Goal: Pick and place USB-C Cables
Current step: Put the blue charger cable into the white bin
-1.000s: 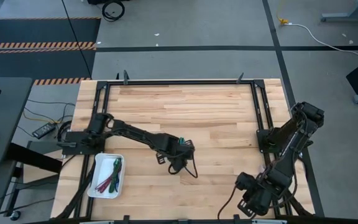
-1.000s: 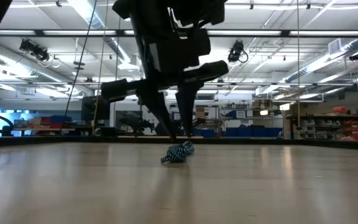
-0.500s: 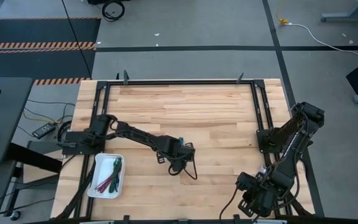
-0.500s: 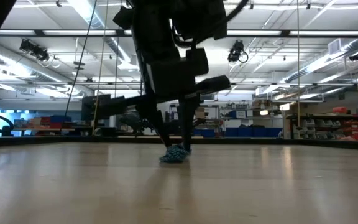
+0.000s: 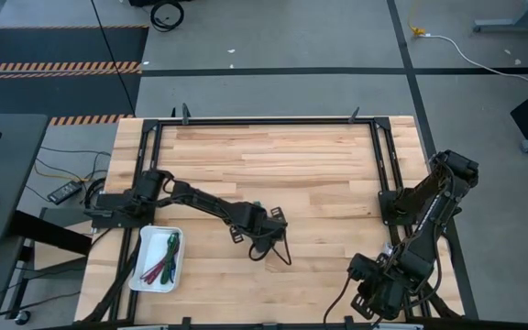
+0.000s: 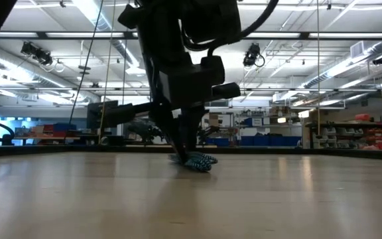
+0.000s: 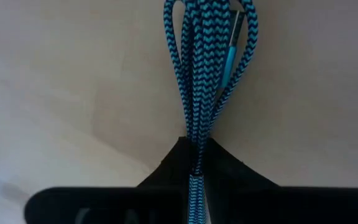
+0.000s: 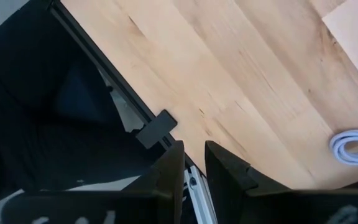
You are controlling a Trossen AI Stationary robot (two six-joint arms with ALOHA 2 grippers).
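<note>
My left gripper (image 5: 262,240) stands near the middle of the table, pointing down, shut on a teal-and-black braided USB-C cable bundle (image 7: 207,68). The low view shows this bundle (image 6: 197,160) at the table surface below the fingers. A white tray (image 5: 145,275) at the table's near left holds green, dark red and purple bundles (image 5: 164,258). A pale grey cable (image 8: 353,146) lies on the wood near my right gripper (image 8: 193,155). That gripper is parked at the near right corner (image 5: 374,291) with a narrow gap between its fingers. My left gripper pinches the teal bundle between its two fingers around its middle. The fingers come from above, pointing down. Several strands run together through the pinch, and the rest of the bundle (image 6: 203,161) stretches out from the fingers along the table.
A black metal frame (image 5: 264,120) runs around the tabletop. A thin dark cable of the arm's own loops just near-right of my left gripper. Bare wood lies between the gripper and the tray.
My left gripper has come down over the teal bundle, its open fingers on either side of it, and has shut on it. The bundle has shifted a little and now lies flatter on the table.
</note>
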